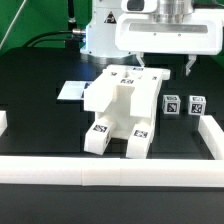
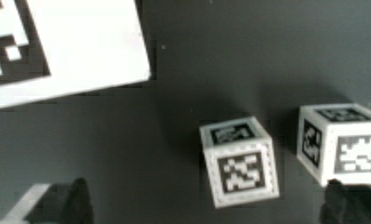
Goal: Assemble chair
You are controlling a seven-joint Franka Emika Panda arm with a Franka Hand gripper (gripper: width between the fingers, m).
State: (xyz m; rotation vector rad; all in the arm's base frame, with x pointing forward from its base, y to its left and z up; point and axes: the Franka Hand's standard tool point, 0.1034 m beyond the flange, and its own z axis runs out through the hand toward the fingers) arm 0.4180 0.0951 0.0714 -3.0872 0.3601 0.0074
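The partly joined chair body [image 1: 118,105], chunky white with tags on its feet and top, stands in the middle of the black table. Two small tagged cubes [image 1: 171,104] [image 1: 196,102] sit side by side to its right in the exterior view. My gripper [image 1: 165,64] hangs open and empty high above the table, behind the cubes. In the wrist view the gripper [image 2: 207,190] has its dark fingers [image 2: 57,202] wide apart. One cube lies below between them, the other by the right finger. The white marker board fills one corner.
The marker board [image 1: 71,91] lies flat at the exterior view's left, behind the chair. Low white border rails run along the front [image 1: 110,169] and the right [image 1: 210,135] of the table. The robot's white base [image 1: 105,30] stands at the back.
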